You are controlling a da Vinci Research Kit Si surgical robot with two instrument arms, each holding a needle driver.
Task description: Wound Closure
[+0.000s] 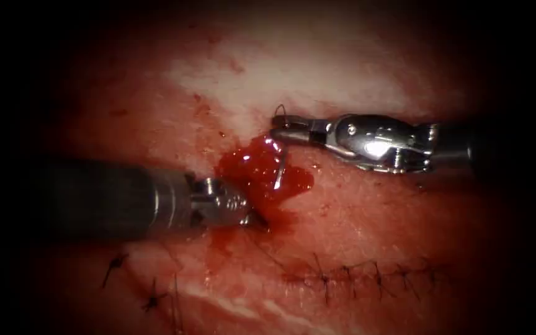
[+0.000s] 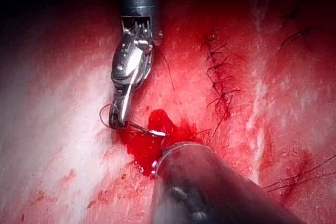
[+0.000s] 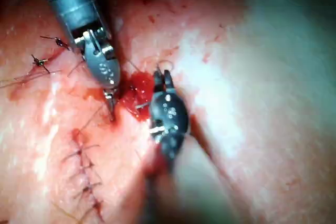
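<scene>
No text, label, brand, number or sign could be read on the tools, the tissue or anything else in any view.

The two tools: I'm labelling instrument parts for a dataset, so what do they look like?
Both are alike: a dark grey round shaft ending in a shiny silver metal wrist with small pins and slim tapered jaws. See the right arm's tool and the left arm's tool. No cables or markings can be made out.

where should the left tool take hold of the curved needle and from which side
Probably the bare stretch of the curved steel needle over the red fluid, below the right tool that grips its upper end; the left tool sits lower left, so come from there.
</scene>
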